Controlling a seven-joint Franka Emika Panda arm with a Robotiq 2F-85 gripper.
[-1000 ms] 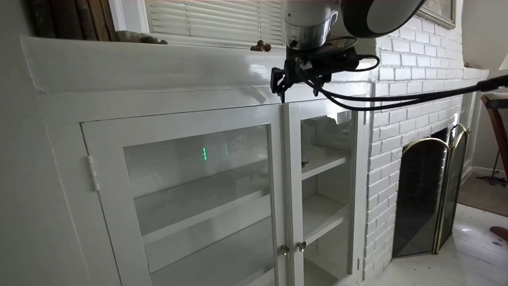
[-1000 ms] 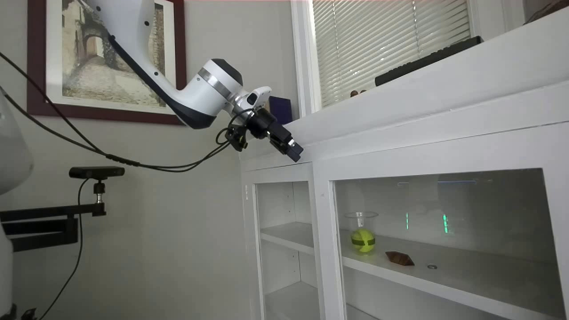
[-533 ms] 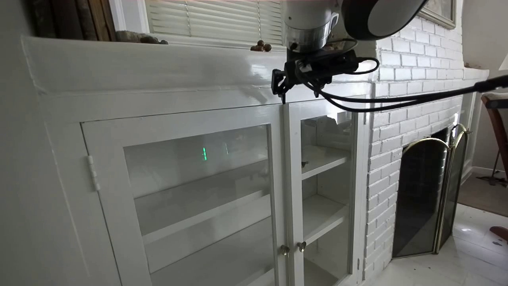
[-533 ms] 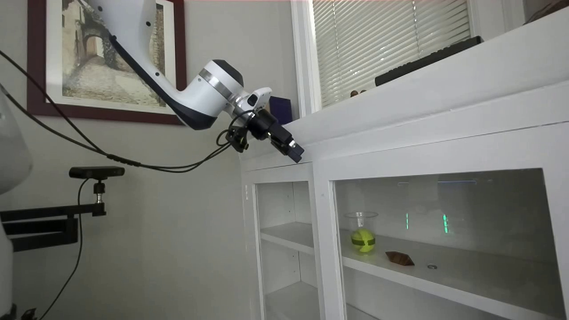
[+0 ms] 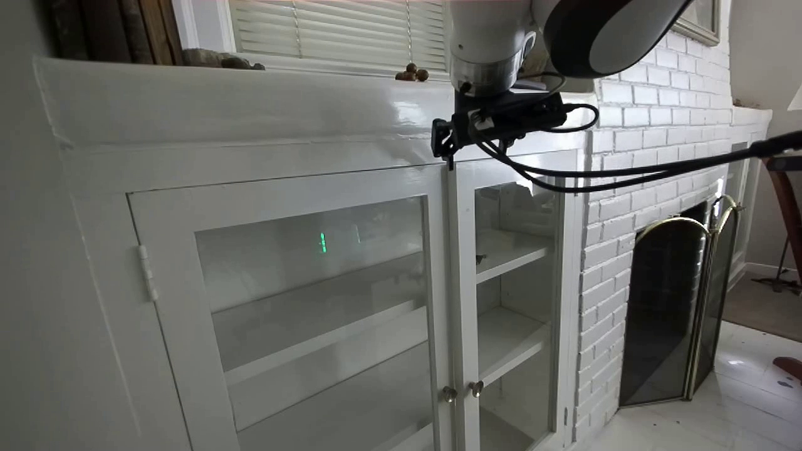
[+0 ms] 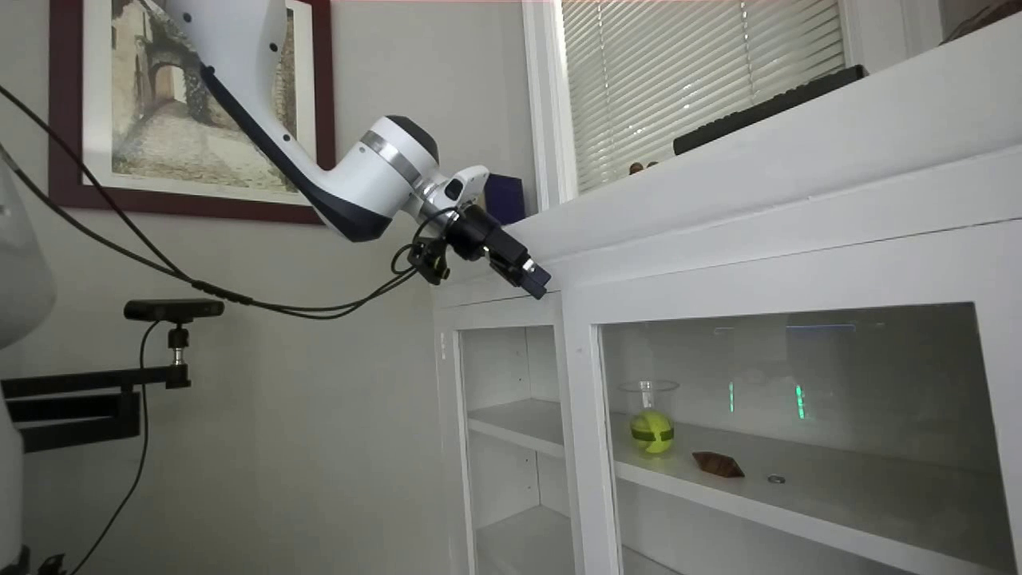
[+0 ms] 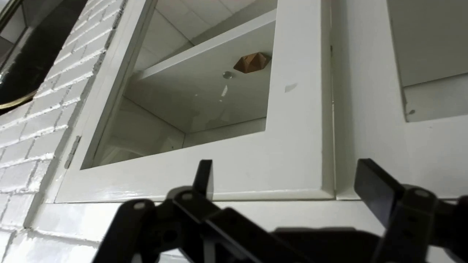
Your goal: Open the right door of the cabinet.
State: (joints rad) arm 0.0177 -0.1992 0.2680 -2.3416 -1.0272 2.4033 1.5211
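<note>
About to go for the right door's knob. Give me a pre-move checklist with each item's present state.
1. Hand open: ok, its fingers stand apart, holding nothing.
2. Hand level with the knob of the right door: not ok, it is up by the door's top, well above.
3. Knob in the wrist view: not ok, it does not show there.
4. Knob unobstructed: ok, nothing stands before it in an exterior view.
5. Hand clear of the door: cannot tell, depth is unclear.
6. Cables clear of the door's swing: cannot tell, they cross its upper part in an exterior view.
</note>
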